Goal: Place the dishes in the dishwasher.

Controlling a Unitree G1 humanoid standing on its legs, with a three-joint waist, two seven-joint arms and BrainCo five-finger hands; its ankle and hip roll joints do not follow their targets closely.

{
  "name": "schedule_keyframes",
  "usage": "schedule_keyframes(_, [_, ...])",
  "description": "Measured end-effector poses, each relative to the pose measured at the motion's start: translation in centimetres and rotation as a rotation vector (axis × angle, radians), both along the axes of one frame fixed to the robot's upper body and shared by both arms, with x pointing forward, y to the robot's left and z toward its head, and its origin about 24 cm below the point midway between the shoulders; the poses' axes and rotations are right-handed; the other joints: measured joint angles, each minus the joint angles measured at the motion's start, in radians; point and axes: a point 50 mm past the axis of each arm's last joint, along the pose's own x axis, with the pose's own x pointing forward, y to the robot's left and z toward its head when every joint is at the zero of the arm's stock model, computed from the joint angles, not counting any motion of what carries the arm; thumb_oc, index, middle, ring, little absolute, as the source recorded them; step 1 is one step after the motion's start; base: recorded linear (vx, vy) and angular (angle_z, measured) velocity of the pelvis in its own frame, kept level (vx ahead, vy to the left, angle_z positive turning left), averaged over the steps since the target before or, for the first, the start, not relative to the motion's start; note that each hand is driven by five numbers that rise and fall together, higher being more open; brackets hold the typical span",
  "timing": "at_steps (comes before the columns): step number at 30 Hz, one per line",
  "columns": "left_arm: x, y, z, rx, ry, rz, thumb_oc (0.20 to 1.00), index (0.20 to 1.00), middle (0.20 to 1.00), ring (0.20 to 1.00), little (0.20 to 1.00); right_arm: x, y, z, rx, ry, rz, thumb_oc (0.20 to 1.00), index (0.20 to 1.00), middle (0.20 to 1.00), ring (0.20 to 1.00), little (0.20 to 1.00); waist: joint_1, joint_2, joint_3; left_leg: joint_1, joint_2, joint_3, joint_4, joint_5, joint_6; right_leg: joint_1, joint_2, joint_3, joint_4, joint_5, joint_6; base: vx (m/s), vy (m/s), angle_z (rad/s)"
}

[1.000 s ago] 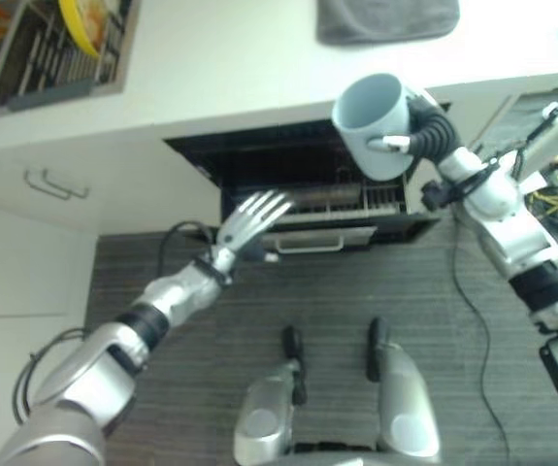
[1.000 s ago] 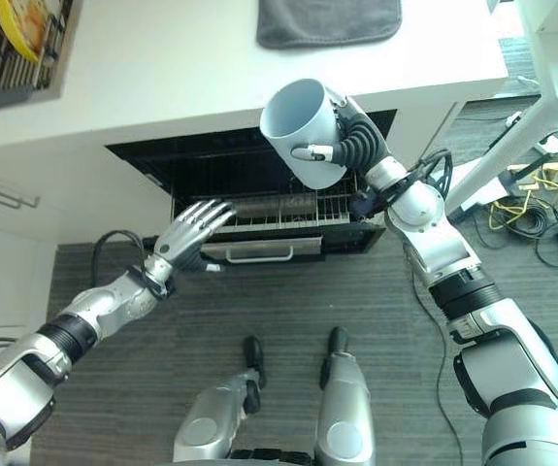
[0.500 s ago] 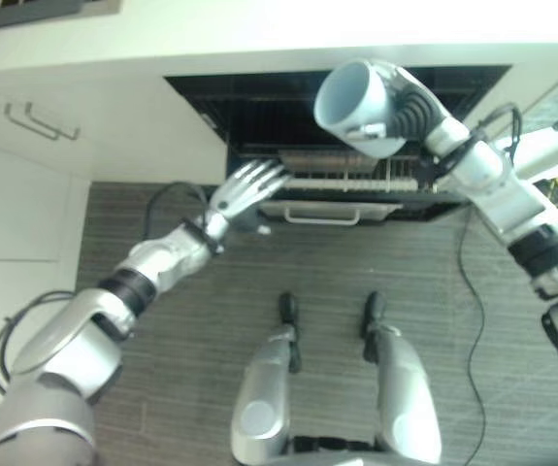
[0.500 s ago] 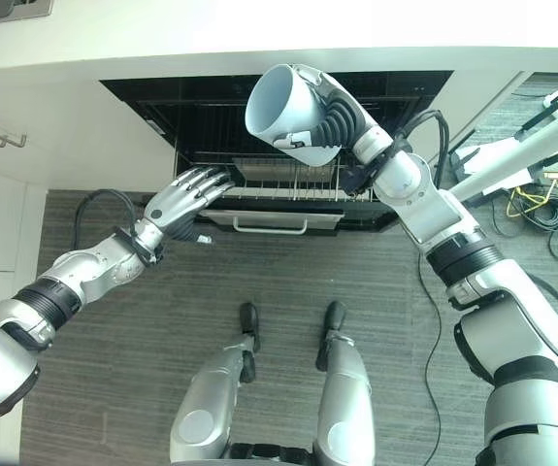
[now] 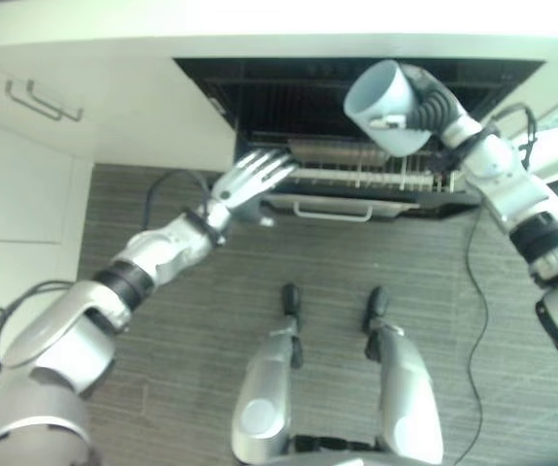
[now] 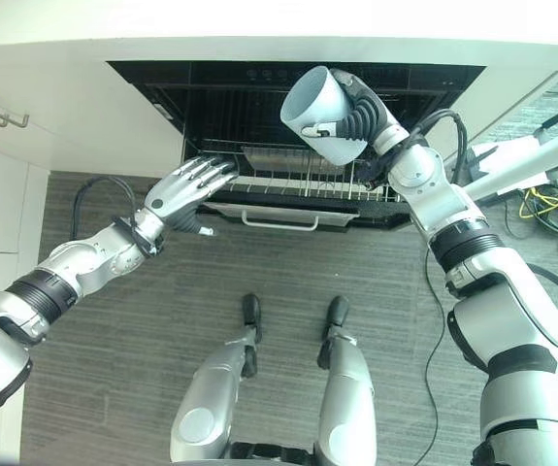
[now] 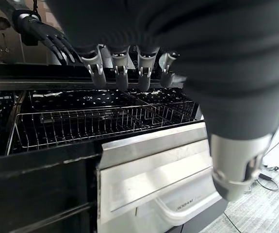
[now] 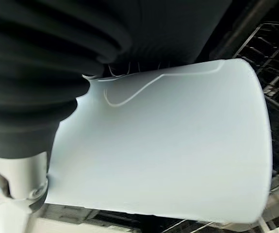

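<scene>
In the left eye view, the right hand point(image 5: 424, 97) is holding a pale blue cup point(image 5: 387, 105) with its fingers curled round it, tilted above the wire rack point(image 5: 376, 175) of the open dishwasher point(image 5: 356, 87). The left hand point(image 5: 249, 183) is hovering by the rack's left end, fingers straight and spread, holding nothing. In the left wrist view, the fingers point(image 7: 121, 68) are hanging straight above the rack. In the right wrist view, the cup point(image 8: 168, 145) is lying against the palm.

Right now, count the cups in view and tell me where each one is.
1. The pale blue cup is gripped in the right hand, held above the dishwasher rack. More could be hidden deeper inside the dishwasher.
</scene>
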Motion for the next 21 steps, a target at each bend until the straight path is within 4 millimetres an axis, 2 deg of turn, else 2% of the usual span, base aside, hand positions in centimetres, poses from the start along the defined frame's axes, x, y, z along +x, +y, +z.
schedule_keyframes(7, [0.2, -0.3, 0.8, -0.005, -0.011, -0.005, 1.0, 1.0, 1.0, 1.0, 1.0, 0.5, -1.3, -0.5, -0.002, 0.038, -0.064, 0.2, 0.2, 0.2, 0.2, 0.2, 0.022, 0.0, 0.0, -0.011, -0.003, -0.003, 0.001, 0.0, 0.001, -0.01, -0.003, -0.002, -0.001, 0.002, 0.001, -0.01, 0.002, 0.01])
schedule_keyframes(12, [0.7, -0.4, 0.0, 0.092, 0.105, 0.046, 1.0, 1.0, 1.0, 1.0, 1.0, 0.7, -1.5, -1.2, -0.018, 0.076, -0.079, 0.2, 0.2, 0.2, 0.2, 0.2, 0.022, 0.002, 0.0, -0.02, -0.003, -0.003, 0.001, 0.001, 0.001, -0.02, -0.003, -0.002, 0.0, 0.002, 0.001, 0.0, 0.0, 0.0])
schedule_keyframes(13, [0.7, -0.4, -0.7, 0.134, 0.146, 0.064, 1.0, 1.0, 1.0, 1.0, 1.0, 0.7, -1.6, -1.3, -0.015, 0.079, -0.082, 0.2, 0.2, 0.2, 0.2, 0.2, 0.023, 0.004, -0.001, -0.025, -0.003, -0.003, 0.001, 0.001, 0.002, -0.023, -0.003, -0.003, 0.0, 0.002, 0.0, 0.0, 0.0, 0.0])
schedule_keyframes(15, [0.5, -0.5, -1.3, 0.133, 0.186, 0.079, 1.0, 1.0, 1.0, 1.0, 1.0, 0.8, -2.1, -1.8, 0.009, 0.104, -0.099, 0.2, 0.2, 0.2, 0.2, 0.2, 0.027, 0.007, -0.002, -0.026, -0.003, -0.004, 0.001, 0.001, 0.002, -0.023, -0.003, -0.004, 0.0, 0.002, 0.0, 0.01, 0.038, 0.01])
schedule_keyframes(18, [0.9, -0.6, -1.5, 0.131, 0.22, 0.122, 1.0, 1.0, 1.0, 1.0, 1.0, 1.0, -1.2, -1.8, 0.012, 0.106, -0.075, 0.2, 0.2, 0.2, 0.2, 0.2, 0.026, 0.012, -0.003, -0.025, -0.005, -0.003, 0.003, 0.002, 0.002, -0.023, -0.004, -0.003, 0.001, 0.003, -0.001, 0.02, 0.045, -0.01])
schedule_keyframes(21, [1.2, -0.8, -2.4, 0.049, 0.26, 0.171, 1.0, 1.0, 1.0, 1.0, 1.0, 1.0, -0.6, -1.8, 0.015, 0.105, -0.061, 0.2, 0.2, 0.2, 0.2, 0.2, 0.026, 0.021, -0.006, -0.024, -0.006, -0.002, 0.007, 0.001, 0.002, -0.023, -0.004, -0.001, 0.001, 0.004, -0.002, 0.0, 0.0, 0.0])
